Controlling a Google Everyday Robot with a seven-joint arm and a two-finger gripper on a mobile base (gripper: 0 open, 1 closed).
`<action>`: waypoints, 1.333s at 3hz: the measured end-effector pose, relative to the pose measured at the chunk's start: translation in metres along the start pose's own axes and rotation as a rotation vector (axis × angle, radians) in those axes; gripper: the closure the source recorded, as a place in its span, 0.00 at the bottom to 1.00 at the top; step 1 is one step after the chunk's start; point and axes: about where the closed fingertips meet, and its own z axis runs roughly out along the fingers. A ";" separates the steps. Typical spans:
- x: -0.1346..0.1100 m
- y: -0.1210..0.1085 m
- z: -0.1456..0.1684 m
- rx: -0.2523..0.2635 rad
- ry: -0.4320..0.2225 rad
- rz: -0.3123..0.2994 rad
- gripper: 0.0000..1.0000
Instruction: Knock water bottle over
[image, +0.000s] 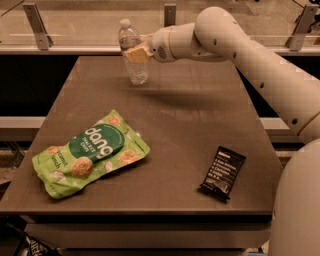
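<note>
- Water bottle (138, 73) standing roughly upright near the far edge of the worktop (190, 125), left of the middle.
- Tool (133, 53) against the bottle's mid-body, reaching in from the right; cannot tell whether it has taken hold.
- Open surface left of and in front of the bottle.
- Green snack bag (90, 152) by the front left edge, well apart.
- Dark bar wrapper (222, 173) front right, near the edge.

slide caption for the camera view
Gripper at the standing water bottle near the far end of the table
</note>
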 end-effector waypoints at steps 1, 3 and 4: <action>0.000 0.000 -0.004 0.010 0.036 0.004 1.00; -0.012 0.004 -0.036 0.081 0.139 -0.004 1.00; -0.015 0.005 -0.052 0.120 0.207 -0.005 1.00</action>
